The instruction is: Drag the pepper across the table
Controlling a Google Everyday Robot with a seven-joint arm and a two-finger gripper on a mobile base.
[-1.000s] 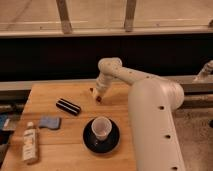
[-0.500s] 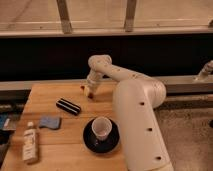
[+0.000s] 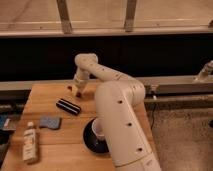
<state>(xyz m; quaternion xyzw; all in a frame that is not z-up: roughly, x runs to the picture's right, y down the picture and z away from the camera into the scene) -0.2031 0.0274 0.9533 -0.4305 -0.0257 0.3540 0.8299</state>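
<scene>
Low over the far edge of the table [image 3: 50, 107], the gripper [image 3: 78, 93] is moving left with the pepper [image 3: 71, 87], glimpsed as a small dark red bit touching it. A slip off the pepper could be caused by sideways drag, or the black bar [image 3: 68, 106] nearby could be struck. Light planks are seen beneath, a dark wall and rail behind.

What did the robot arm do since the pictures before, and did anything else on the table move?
The arm swung toward the left along the table's far edge, carrying the end effector leftward, to just behind the black bar. The pepper is a small dark bit at its tip. The black bar, blue sponge, bottle and cup on its dark plate stayed put.
</scene>
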